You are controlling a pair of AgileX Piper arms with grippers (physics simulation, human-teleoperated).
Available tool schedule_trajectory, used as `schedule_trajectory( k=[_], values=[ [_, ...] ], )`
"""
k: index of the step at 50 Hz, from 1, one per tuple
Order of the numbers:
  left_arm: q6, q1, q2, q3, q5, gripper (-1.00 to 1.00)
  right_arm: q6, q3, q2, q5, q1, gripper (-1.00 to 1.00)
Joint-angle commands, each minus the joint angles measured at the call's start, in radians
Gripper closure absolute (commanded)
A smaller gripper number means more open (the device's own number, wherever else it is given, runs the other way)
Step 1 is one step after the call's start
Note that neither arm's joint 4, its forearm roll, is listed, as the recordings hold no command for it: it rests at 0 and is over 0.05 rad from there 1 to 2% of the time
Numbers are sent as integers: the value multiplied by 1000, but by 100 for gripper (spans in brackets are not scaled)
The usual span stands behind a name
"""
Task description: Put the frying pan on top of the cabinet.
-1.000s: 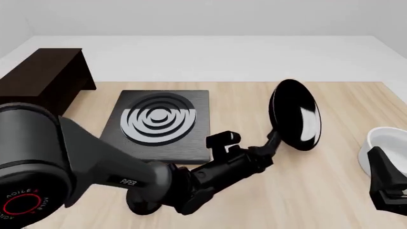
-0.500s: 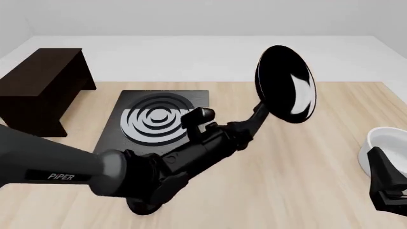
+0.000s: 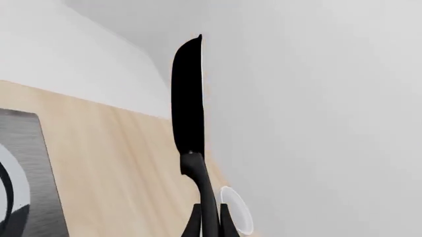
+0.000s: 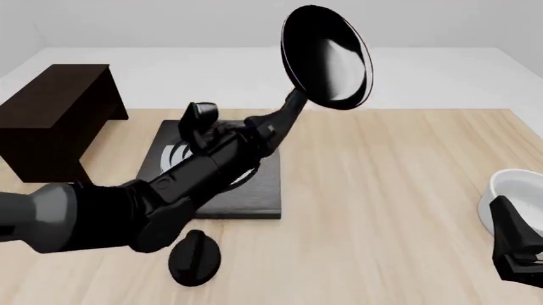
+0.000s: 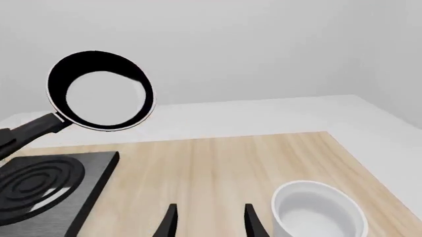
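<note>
The frying pan [image 4: 327, 57] is glossy black and hangs in the air on edge, above the table's far middle. My left gripper [image 4: 268, 129] is shut on its long handle. In the left wrist view the frying pan [image 3: 188, 98] shows edge-on, its handle running down into my left gripper [image 3: 209, 228]. The dark brown cabinet [image 4: 60, 108] stands at the far left, well apart from the pan, its flat top bare. My right gripper [image 5: 209, 222] is open with nothing in it, low at the right [image 4: 512, 244]. From the right wrist the frying pan [image 5: 102, 91] shows its pale inside.
A black stove plate [image 4: 212, 168] with grey rings lies under my left arm. A black knob-shaped dial [image 4: 195, 257] sits near the front edge. A white bowl [image 4: 513, 190] stands at the right edge, just beyond my right gripper; the same bowl [image 5: 316, 212] appears in the right wrist view.
My left arm has lifted the pan higher and swung it left, from over the table's right-middle toward the stove plate. The right arm has stayed still.
</note>
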Motion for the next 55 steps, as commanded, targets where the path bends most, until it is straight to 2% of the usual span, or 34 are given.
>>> schedule_trajectory(
  k=[1,22,29,39,42,51,55],
  values=[
    [-5,90,-130,28,5,100,-1,0,0,-1,0,-100],
    [-54,317,-307,93,69,100,-8,-9,-2,12,2,-100],
    [-118,383,-300,123,36,100,-8,-15,-5,21,3,-100],
    [-148,453,-336,134,43,100,-5,-10,-4,14,1,-100],
    [-194,486,-325,151,18,100,-4,-16,-4,21,1,-100],
    [-236,529,-337,183,-5,100,-2,-15,-7,23,1,-100],
    [-277,565,-368,210,-23,100,-5,-16,-10,27,7,-100]
  ],
)
